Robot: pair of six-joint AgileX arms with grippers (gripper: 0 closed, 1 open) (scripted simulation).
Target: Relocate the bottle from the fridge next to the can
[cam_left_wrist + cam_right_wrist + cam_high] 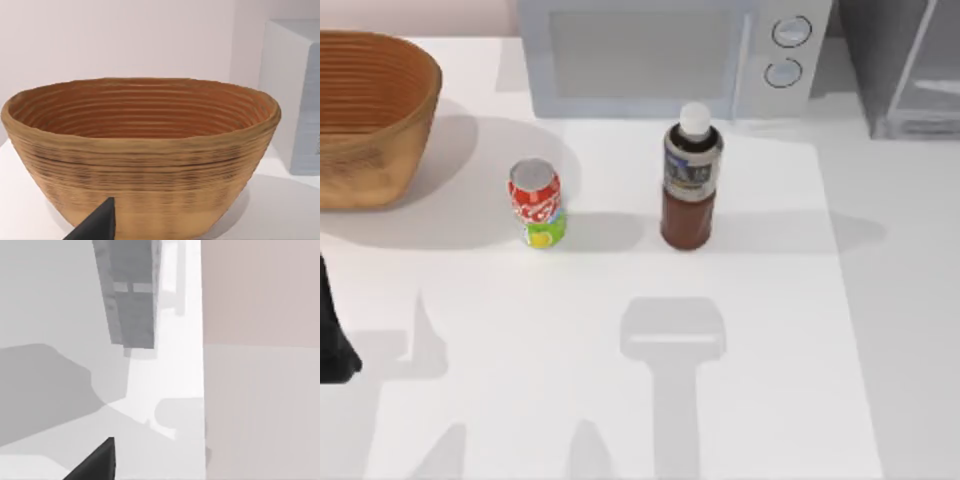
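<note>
While the bottle (691,180) stands upright near the can (537,203), neither end effector's state can be told.

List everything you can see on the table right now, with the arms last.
bottle: one, reddish-brown with white cap, upright mid-table, right of the can, apart from it.
can: one, red over green-yellow, upright.
basket: one, tan woven, back left.
microwave: one, pale, back centre.
fridge: one, grey, back right corner.
left tool: dark fingertip in the left wrist view, facing the basket; arm at the table's left edge.
right tool: dark fingertip in the right wrist view.
</note>
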